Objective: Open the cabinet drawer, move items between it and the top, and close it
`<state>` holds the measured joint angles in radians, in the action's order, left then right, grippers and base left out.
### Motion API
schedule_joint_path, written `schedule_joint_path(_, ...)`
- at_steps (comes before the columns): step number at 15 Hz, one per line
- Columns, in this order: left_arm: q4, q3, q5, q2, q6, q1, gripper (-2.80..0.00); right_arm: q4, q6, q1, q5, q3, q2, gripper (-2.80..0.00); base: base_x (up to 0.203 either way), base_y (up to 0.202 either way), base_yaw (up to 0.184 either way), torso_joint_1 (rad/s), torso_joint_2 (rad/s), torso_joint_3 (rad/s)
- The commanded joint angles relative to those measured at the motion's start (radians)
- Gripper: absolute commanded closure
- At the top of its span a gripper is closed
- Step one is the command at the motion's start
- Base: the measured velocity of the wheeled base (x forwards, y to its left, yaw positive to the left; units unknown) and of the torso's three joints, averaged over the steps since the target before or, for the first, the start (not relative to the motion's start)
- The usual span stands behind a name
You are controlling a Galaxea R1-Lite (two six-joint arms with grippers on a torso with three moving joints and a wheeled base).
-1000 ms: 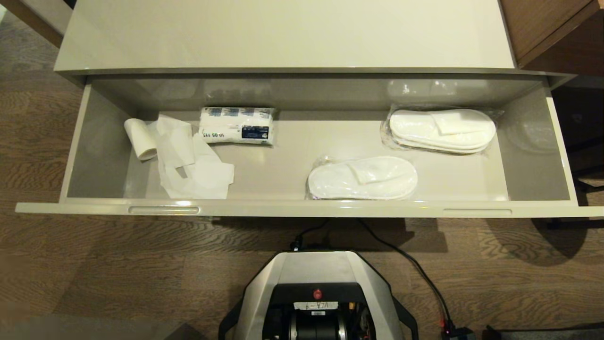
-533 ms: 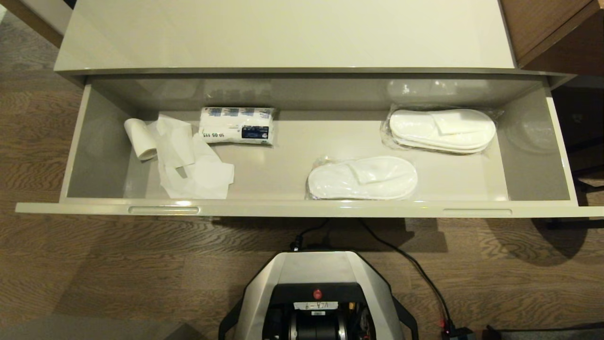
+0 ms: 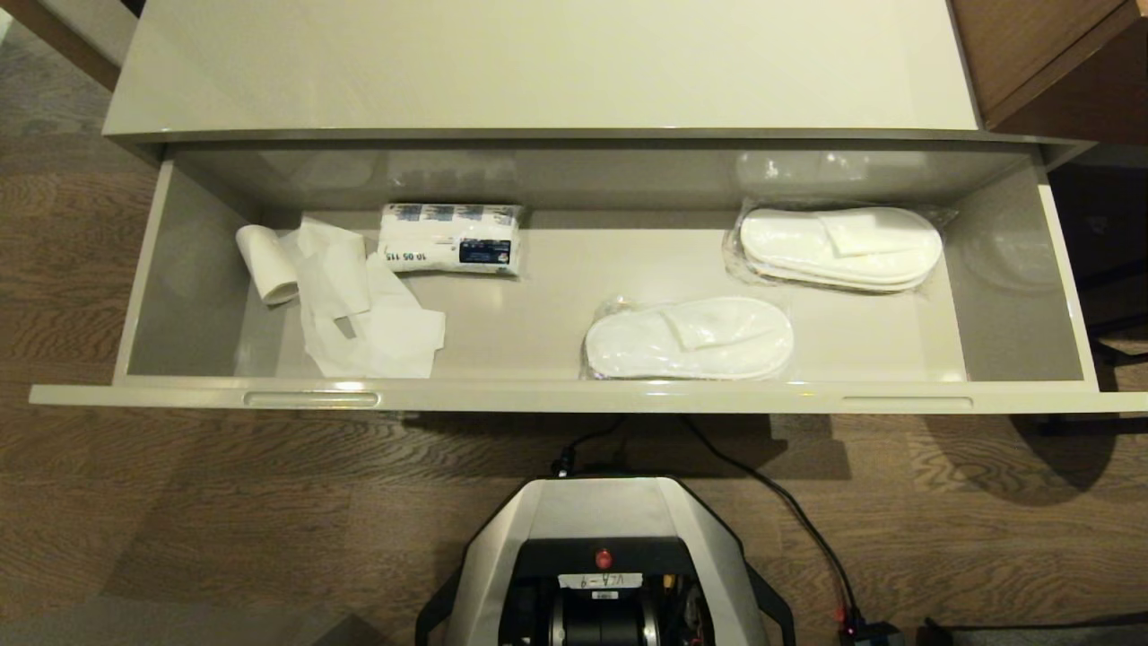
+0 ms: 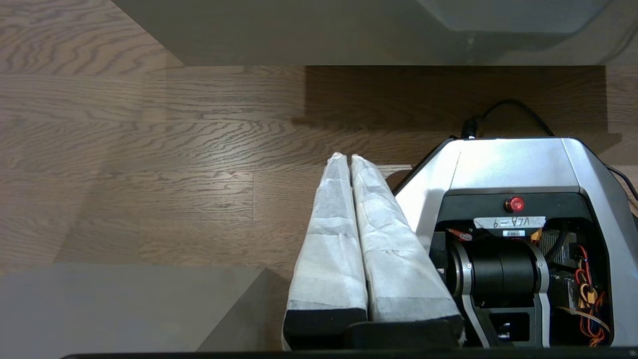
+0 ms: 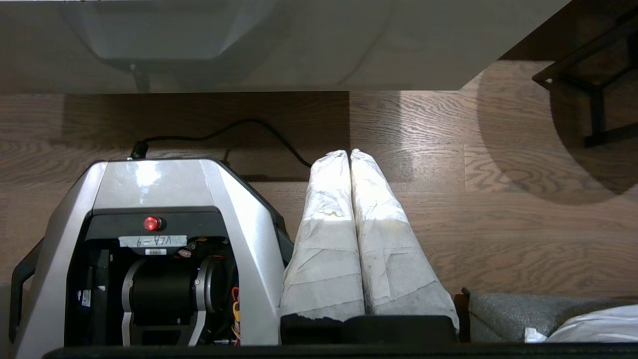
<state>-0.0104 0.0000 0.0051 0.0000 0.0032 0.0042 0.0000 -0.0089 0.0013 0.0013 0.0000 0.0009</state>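
The cabinet drawer (image 3: 592, 395) stands pulled out below the top (image 3: 538, 63). Head view: two wrapped slipper pairs (image 3: 689, 338) (image 3: 841, 245), right half; one paper roll (image 3: 267, 263) with loose tail and one printed packet (image 3: 451, 238), left half. Left wrist view: left gripper (image 4: 345, 158), fingers together, above floor. Right wrist view: right gripper (image 5: 344, 154), likewise closed, empty.

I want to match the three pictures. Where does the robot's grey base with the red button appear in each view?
Head view: the base stands at the bottom centre, on the floor before the open cabinet drawer.
Left wrist view: base at the right, beside the shut left pincer.
Right wrist view: base at the left, beside the shut right pincer.
Shared landmark: the red button.
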Motion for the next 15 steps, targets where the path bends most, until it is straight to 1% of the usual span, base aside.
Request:
schedule_joint_path(1, 0.000, 0.000, 0.001, 0.002, 0.000, 0.000, 0.00, 0.000, 0.000, 0.000, 0.000, 0.002, 0.001, 0.00, 0.000, 0.000, 0.000, 0.000, 0.00, 0.000)
schedule_joint_path(12, 0.001, 0.000, -0.001, 0.002, 0.000, 0.000, 0.00, 0.000, 0.000, -0.001, 0.000, 0.002, 0.001, 0.00, 0.000, 0.000, 0.000, 0.000, 0.00, 0.000)
schedule_joint_path(15, 0.003, 0.000, 0.003, 0.002, 0.015, 0.000, 0.00, 0.000, 0.000, -0.001, 0.000, 0.002, 0.001, 0.00, 0.000, 0.000, 0.000, 0.000, 0.00, 0.000)
